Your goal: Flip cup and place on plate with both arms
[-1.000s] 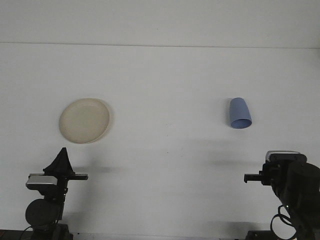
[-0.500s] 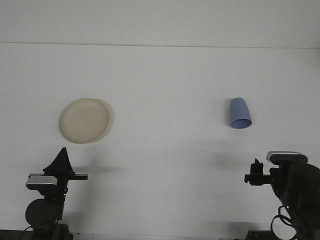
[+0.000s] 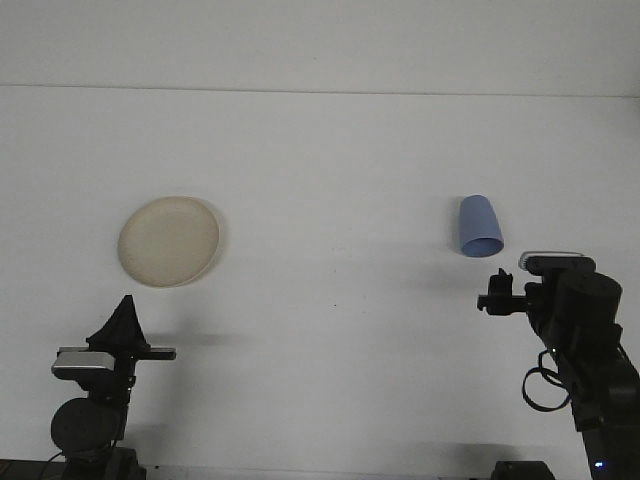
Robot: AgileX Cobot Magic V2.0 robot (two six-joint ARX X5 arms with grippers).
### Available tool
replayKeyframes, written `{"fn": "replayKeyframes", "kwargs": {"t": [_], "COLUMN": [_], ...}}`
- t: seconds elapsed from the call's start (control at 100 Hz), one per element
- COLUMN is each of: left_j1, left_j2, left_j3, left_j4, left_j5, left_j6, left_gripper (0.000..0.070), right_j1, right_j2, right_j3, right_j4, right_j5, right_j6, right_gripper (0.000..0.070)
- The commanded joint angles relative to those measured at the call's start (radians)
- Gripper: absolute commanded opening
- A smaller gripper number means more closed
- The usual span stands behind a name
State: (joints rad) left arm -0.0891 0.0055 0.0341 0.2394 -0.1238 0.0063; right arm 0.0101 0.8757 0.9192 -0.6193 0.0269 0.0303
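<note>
Down at the near edge of the white table (image 3: 330, 330), the left arm (image 3: 92, 410) sits low in the corner on its dark round base, with the left gripper (image 3: 124, 322) poking up from it as a black pointed shape above a small grey block; its tips seem to run together into one point, but from this angle I cannot tell for sure whether they are pressed together or slightly apart. Over on the other side, the right arm (image 3: 585, 360) stands taller, a bulky black body with a loop of cable hanging beside it, and the right gripper (image 3: 496, 292) juts out toward the left from the front of it. That gripper is small and dark against the table, and I cannot make out whether its fingers are spread or closed. Neither one is holding anything. A little farther out, just beyond the right gripper and slightly to its left, the blue cup (image 3: 478, 227) lies on its side on the table, its wider open mouth turned toward the near edge and its narrower base pointing away; the gripper is near it but not touching. Across the table on the left, at about the same depth, the round cream plate (image 3: 168, 241) rests flat, well apart from the cup and some way beyond the left gripper. Past both, the pale tabletop runs back to a faint line where it meets the white wall (image 3: 320, 40).
</note>
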Motion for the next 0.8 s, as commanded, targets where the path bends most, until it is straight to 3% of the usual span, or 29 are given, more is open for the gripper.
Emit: {"fn": "replayKeyframes", "kwargs": {"t": [0.0,0.43,0.79], "left_j1": [-0.001,-0.001,-0.001], "left_j2": [-0.001,-0.001,-0.001], "left_j3": [-0.02,-0.02,-0.02], "left_j4": [0.017,0.017,0.017], "left_j5": [0.004,0.004,0.004], "left_j6": [0.005,0.005,0.005], "left_gripper": [0.0012,0.0012,0.0012], "right_j1": [-0.008,-0.057,-0.131], "right_j2": [0.029,0.164,0.433], "right_j3": [-0.037,-0.421,-0.465], "right_j4": [0.089,0.811,1.157], "right_j5": [-0.001,-0.013,-0.088], "right_j6": [-0.006,-0.018,-0.071], "right_gripper": [0.0496,0.0496,0.0496]}}
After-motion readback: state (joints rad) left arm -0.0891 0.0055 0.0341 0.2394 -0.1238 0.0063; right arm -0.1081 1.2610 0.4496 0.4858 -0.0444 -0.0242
